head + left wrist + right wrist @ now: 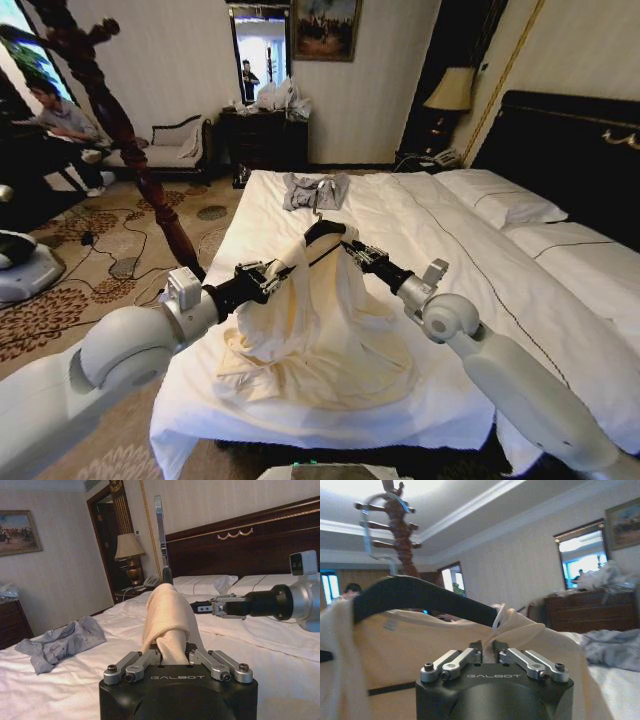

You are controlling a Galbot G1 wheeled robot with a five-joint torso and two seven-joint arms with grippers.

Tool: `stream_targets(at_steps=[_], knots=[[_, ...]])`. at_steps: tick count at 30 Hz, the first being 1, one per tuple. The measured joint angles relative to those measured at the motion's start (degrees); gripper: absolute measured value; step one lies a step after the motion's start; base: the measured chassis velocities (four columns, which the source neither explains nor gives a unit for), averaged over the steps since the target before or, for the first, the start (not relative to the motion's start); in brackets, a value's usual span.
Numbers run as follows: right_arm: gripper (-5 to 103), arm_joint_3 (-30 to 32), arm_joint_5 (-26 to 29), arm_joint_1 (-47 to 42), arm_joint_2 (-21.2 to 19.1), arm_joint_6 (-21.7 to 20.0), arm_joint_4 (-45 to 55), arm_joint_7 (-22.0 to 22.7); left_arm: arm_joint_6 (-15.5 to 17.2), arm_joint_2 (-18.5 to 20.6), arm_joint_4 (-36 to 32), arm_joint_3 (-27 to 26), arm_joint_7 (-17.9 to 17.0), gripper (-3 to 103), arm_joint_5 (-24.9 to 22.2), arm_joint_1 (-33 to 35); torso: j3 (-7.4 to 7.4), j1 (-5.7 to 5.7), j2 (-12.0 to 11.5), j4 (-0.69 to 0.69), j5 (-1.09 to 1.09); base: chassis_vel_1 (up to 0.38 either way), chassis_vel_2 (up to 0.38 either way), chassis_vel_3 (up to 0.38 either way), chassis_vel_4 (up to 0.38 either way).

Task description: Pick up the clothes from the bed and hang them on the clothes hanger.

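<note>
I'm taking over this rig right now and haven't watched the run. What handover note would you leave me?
Left gripper: shut on the clothes, at one shoulder end of the clothes hanger.
Right gripper: shut on the hanger's other end, fabric there too.
Done: clothes lifted partly off the bed, their top draped over the hanger; the lower part lies bunched on the sheet.
Left: seat both shoulders properly, lift the garment clear.
Grey garment lies farther up the bed, untouched.

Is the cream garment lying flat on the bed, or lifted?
Partly lifted: the clothes drape from the clothes hanger; their hem pools on the bed.
</note>
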Motion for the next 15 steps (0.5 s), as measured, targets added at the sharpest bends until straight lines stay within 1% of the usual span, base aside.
stream_targets(at_steps=[2, 3, 4, 5, 9, 10, 11, 13, 15], knots=[[5, 0.27, 0.17, -0.14, -0.02, 0.87, 0.3, -1.84, -0.06, 0.04, 0.14, -0.07, 0.03, 18, 0.04, 0.04, 0.0, 0.0, 0.0, 0.0, 0.0, 0.0, 0.0, 0.0, 0.0], [2, 0.35, 0.31, -0.16, -0.02, 1.12, 0.37, -2.36, -0.09, 0.06, 0.18, -0.12, 0.03, 18, 0.05, 0.06, 0.0, 0.0, 0.0, 0.0, 0.0, 0.0, 0.0, 0.0, 0.0], [2, 0.35, 0.31, -0.16, -0.02, 1.12, 0.37, -2.36, -0.09, 0.06, 0.18, -0.12, 0.03, 18, 0.05, 0.06, 0.0, 0.0, 0.0, 0.0, 0.0, 0.0, 0.0, 0.0, 0.0], [1, 0.51, 0.66, -0.2, -0.02, 1.67, 0.47, -3.35, -0.18, 0.09, 0.27, -0.22, 0.03, 18, 0.1, 0.11, 0.0, 0.0, 0.0, 0.0, 0.0, 0.0, 0.0, 0.0, 0.0], [0, 0.94, 2.39, -0.52, 0.01, 5.05, 0.66, -8.04, -0.54, 0.08, 0.69, -0.33, 0.05, 18, 0.47, 0.27, 0.0, 0.0, 0.0, 0.0, 0.0, 0.0, 0.0, 0.0, 0.0], [0, 0.94, 2.39, -0.52, 0.01, 5.05, 0.66, -8.04, -0.54, 0.08, 0.69, -0.33, 0.05, 18, 0.47, 0.27, 0.0, 0.0, 0.0, 0.0, 0.0, 0.0, 0.0, 0.0, 0.0], [0, 0.98, 3.0, -0.58, 0.03, 6.79, 0.66, -10.38, -0.69, 0.01, 0.85, -0.33, 0.08, 18, 0.56, 0.27, 0.0, 0.0, 0.0, 0.01, 0.0, 0.0, 0.0, 0.0, 0.0], [0, 1.14, 3.7, -0.81, 0.04, 8.92, 0.64, -14.3, -0.85, -0.21, 1.16, -0.28, 0.1, 18, 0.91, 0.19, 0.0, 0.0, 0.0, 0.0, 0.0, 0.0, 0.0, 0.0, 0.0], [0, 1.19, 3.8, -0.91, 0.02, 9.24, 0.65, -15.15, -0.89, -0.29, 1.24, -0.26, 0.11, 18, 0.96, 0.17, 0.0, 0.0, 0.0, 0.0, 0.0, 0.0, 0.0, 0.0, 0.0]])
